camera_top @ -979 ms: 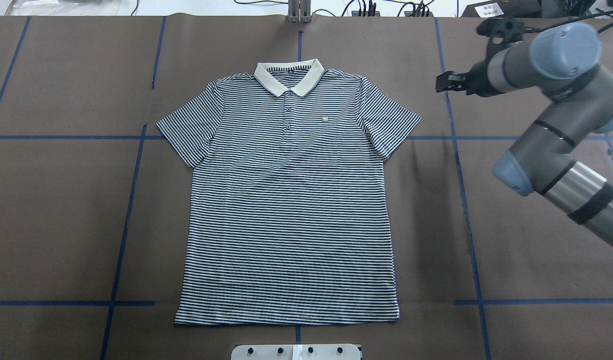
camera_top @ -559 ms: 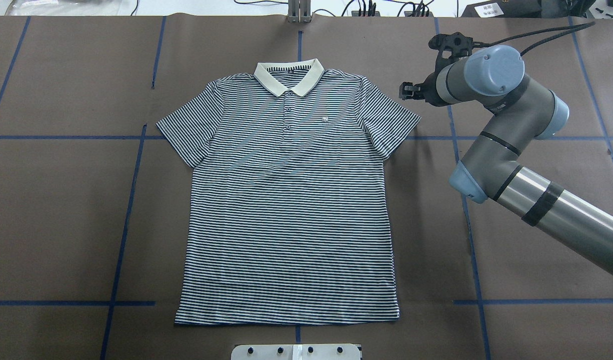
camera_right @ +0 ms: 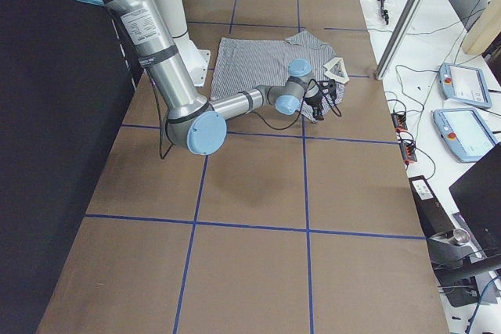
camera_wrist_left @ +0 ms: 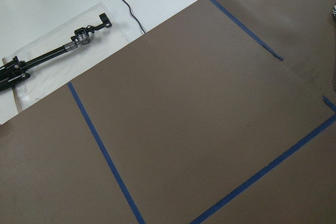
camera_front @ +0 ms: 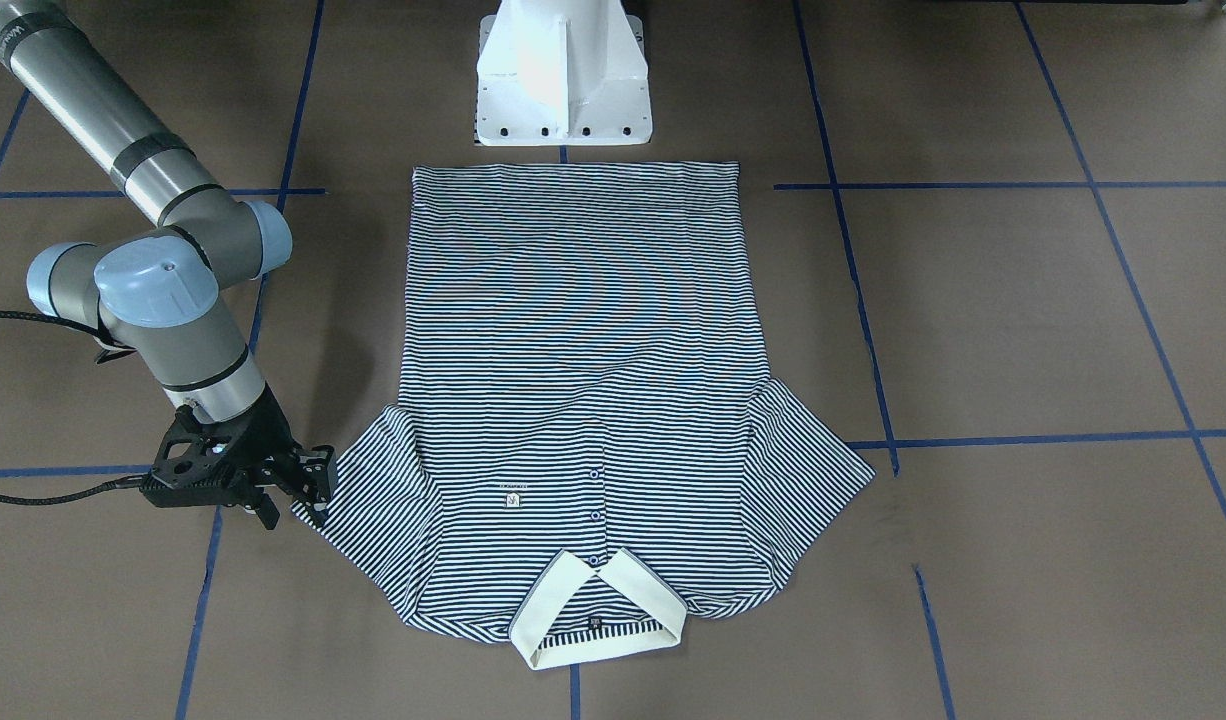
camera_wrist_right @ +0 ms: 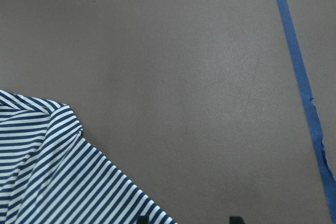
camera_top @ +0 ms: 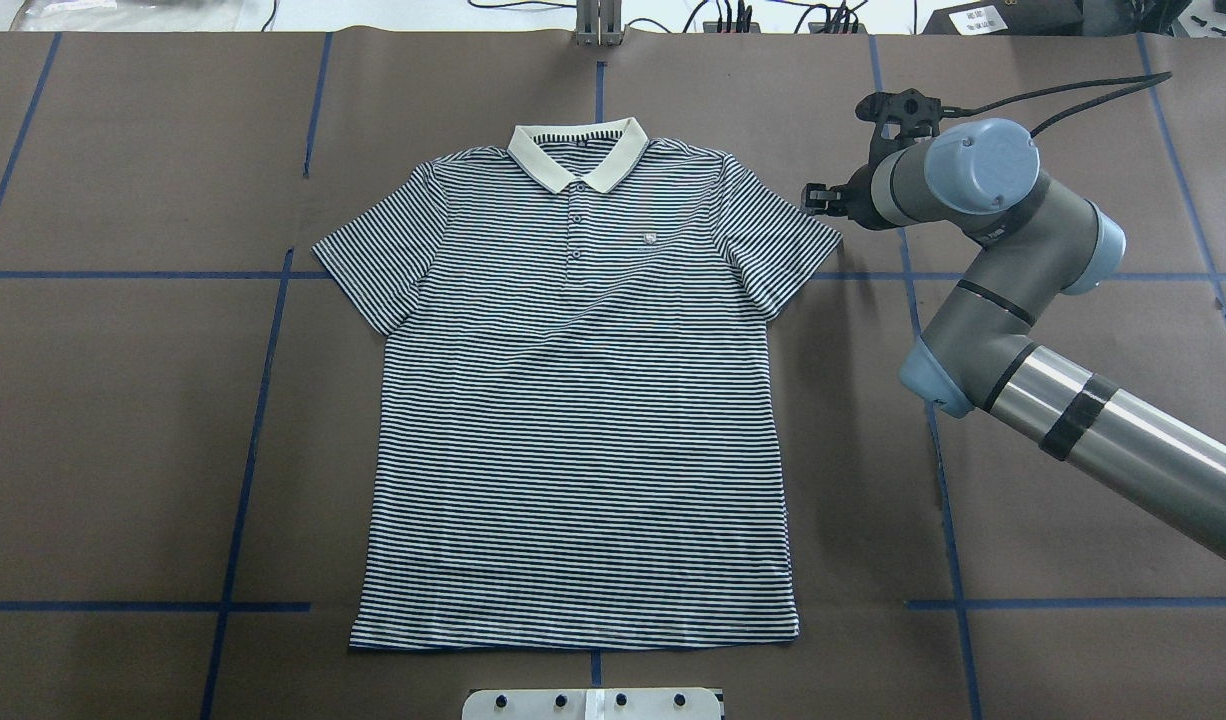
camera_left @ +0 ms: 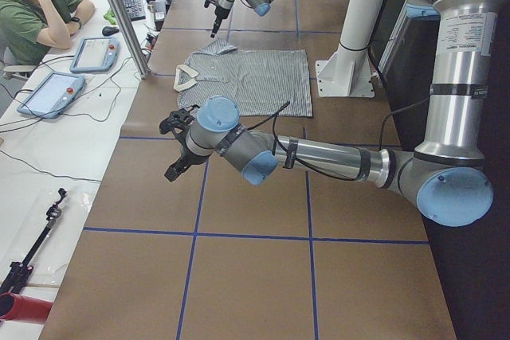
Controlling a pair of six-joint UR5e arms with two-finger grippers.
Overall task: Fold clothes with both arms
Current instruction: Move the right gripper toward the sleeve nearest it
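Observation:
The striped polo shirt (camera_top: 578, 400) lies flat and face up on the brown table, cream collar (camera_top: 576, 155) at the far side, both sleeves spread. My right gripper (camera_top: 811, 198) hovers at the outer edge of the shirt's right-hand sleeve (camera_top: 788, 240), low over the table. Its fingers stand apart and open, with nothing held (camera_front: 303, 490). In the right wrist view the sleeve (camera_wrist_right: 63, 171) fills the lower left corner. My left gripper (camera_left: 171, 153) hangs over bare table far from the shirt, and I cannot tell whether it is open or shut.
The white pedestal base (camera_front: 563, 75) stands just in front of the shirt's hem. Blue tape lines (camera_top: 253, 440) cross the brown cover. A person (camera_left: 40, 5) sits at a side bench with tablets (camera_left: 52, 89). A black tool (camera_wrist_left: 52, 53) lies on white bench beyond the table.
My right arm has swung leftward and come down, bringing its gripper from well off the shirt to the edge of the right-hand sleeve. The shirt has not moved.

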